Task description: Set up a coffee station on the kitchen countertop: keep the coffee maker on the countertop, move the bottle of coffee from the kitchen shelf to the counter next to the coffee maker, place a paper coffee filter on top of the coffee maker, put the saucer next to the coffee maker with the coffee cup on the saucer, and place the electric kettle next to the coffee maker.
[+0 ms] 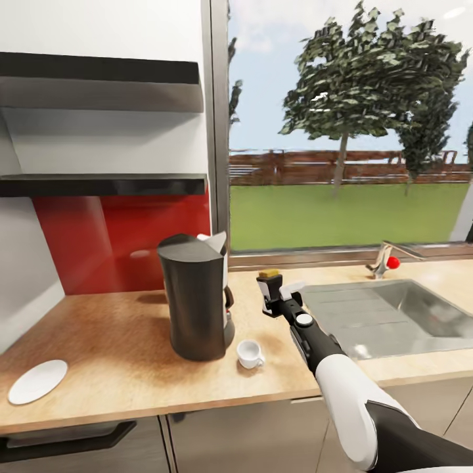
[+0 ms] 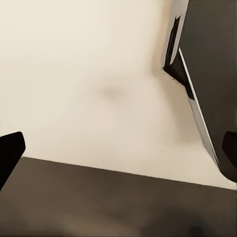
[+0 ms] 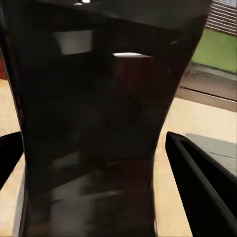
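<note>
I judge the bottle step in hand: my right gripper (image 1: 274, 293) pinches the bottle of coffee (image 1: 269, 274) low over the countertop (image 1: 118, 328), just right of the coffee maker (image 1: 195, 299). Next I should lower it and release (mind the coffee cup (image 1: 249, 353) nearby). The right arm reaches forward, wrist level. The saucer (image 1: 37, 381) lies well left. The left gripper's (image 2: 118, 158) fingers stand wide apart.
</note>
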You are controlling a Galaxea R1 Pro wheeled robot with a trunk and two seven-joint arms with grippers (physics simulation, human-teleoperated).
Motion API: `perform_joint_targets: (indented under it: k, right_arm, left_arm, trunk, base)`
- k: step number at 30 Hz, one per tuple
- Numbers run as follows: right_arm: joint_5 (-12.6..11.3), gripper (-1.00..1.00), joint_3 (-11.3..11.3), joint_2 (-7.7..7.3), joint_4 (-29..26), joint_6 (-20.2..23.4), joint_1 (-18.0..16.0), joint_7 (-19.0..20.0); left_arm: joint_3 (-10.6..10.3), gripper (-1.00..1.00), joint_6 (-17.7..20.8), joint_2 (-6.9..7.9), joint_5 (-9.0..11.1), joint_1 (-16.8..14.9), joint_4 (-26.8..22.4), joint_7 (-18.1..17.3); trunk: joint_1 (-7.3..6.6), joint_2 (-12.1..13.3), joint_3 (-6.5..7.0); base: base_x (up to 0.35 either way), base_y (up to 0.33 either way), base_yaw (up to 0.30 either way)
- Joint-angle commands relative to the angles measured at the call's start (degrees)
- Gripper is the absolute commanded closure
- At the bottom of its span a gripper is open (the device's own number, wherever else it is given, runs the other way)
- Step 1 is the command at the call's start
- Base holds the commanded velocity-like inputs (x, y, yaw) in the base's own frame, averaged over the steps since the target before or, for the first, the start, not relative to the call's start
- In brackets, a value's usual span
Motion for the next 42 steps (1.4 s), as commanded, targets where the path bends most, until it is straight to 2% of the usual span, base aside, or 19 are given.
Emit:
perform_joint_targets:
  k: [1, 12, 32, 35, 40, 42]
  right_arm:
    - [0.4, 1.00, -0.5, 0.06, 0.0, -0.2, 0.0, 0.4]
    - [0.4, 1.00, -0.5, 0.06, -0.1, -0.2, 0.0, 0.3]
    - [0.1, 1.00, -0.6, 0.06, -0.1, -0.3, 0.0, 0.3]
    - [0.0, 1.00, -0.6, 0.06, -0.1, -0.7, 0.0, 0.3]
    - [0.0, 1.00, -0.6, 0.06, 2.2, -5.8, 0.0, 0.2]
    - [0.0, 1.00, -0.6, 0.06, 2.5, -6.4, 0.0, 0.2]
  left_arm:
    - [0.4, -1.00, 0.2, -0.02, 0.1, 0.0, -0.1, 0.1]
    - [0.4, -1.00, 0.2, -0.11, 0.1, 0.0, -0.1, 0.2]
    - [0.3, -1.00, 0.4, 0.34, 0.1, 0.0, -0.1, 0.0]
    - [0.3, -1.00, 0.4, 0.23, 0.1, 0.0, -0.1, 0.0]
    - [0.3, -1.00, 0.3, 0.08, 0.1, 0.0, -0.1, 0.0]
    - [0.3, -1.00, 0.3, 0.07, 0.1, 0.0, -0.1, 0.0]
  trunk:
    - [0.05, 0.0, 0.00]
    - [0.05, 0.0, 0.01]
    - [0.05, 0.0, 0.01]
    - [0.71, -1.2, -0.55]
    - [1.80, -3.2, -1.81]
    - [2.24, -4.0, -2.35]
  base:
    - [0.256, 0.000, 0.277]
    - [0.039, 0.000, 0.250]
    - [0.000, 0.000, 0.005]
    - [0.000, 0.000, 0.000]
    - [0.000, 0.000, 0.000]
    - [0.000, 0.000, 0.000]
